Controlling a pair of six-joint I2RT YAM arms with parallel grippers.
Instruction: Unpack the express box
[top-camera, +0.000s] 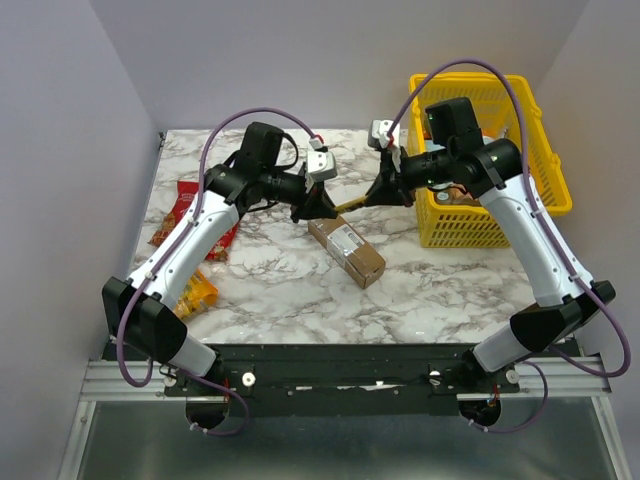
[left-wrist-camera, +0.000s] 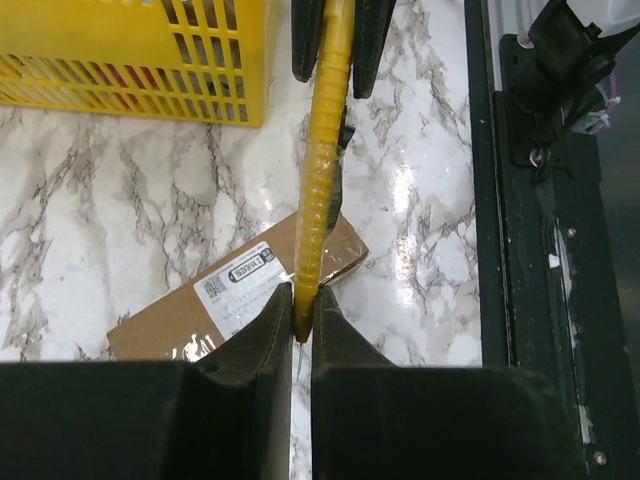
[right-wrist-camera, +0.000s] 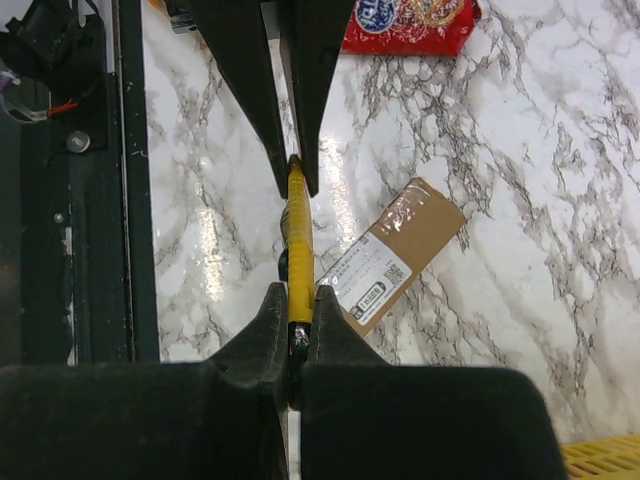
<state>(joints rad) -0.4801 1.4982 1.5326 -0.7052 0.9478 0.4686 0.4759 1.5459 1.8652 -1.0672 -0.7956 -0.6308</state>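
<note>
The express box (top-camera: 346, 250) is a brown carton with a white label, lying flat on the marble table mid-centre. It also shows in the left wrist view (left-wrist-camera: 200, 310) and the right wrist view (right-wrist-camera: 400, 250). A yellow utility knife (top-camera: 346, 203) hangs in the air just above the box's far end, held at both ends. My left gripper (top-camera: 318, 208) is shut on one end of the knife (left-wrist-camera: 320, 170). My right gripper (top-camera: 372, 195) is shut on the other end (right-wrist-camera: 296, 240). The grippers face each other.
A yellow plastic basket (top-camera: 545, 150) stands at the back right with items inside. A red snack bag (top-camera: 185, 215) and an orange snack bag (top-camera: 198, 292) lie at the table's left side. The table's black front rail (left-wrist-camera: 520, 250) is close by.
</note>
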